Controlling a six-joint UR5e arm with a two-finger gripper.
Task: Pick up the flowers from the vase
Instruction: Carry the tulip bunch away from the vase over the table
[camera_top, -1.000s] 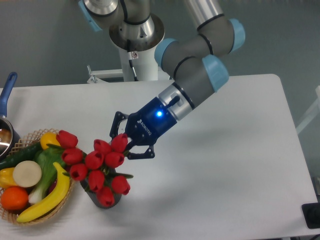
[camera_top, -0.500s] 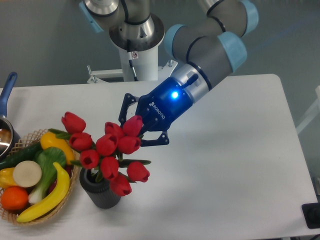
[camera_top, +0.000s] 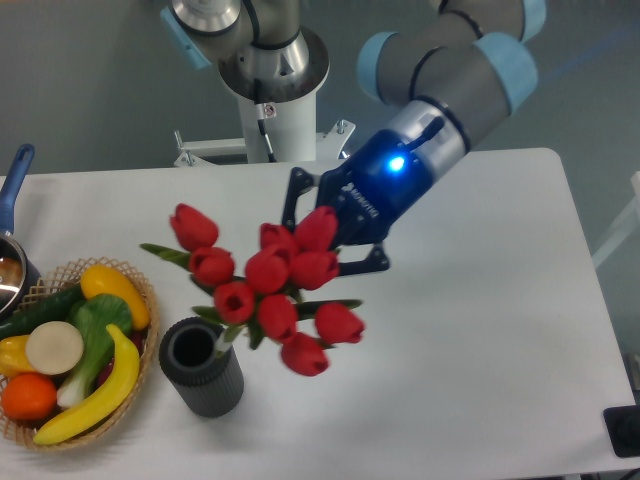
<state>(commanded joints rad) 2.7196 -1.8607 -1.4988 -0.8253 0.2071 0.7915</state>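
Your hand (camera_top: 322, 232) gripped the flowers (camera_top: 272, 284) above the vase (camera_top: 201, 366); you needed a straight lift to free the stems.

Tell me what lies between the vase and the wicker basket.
Nothing: in the fixed camera view the vase stands right beside the wicker basket, with hardly any gap. The banana lies inside the basket.
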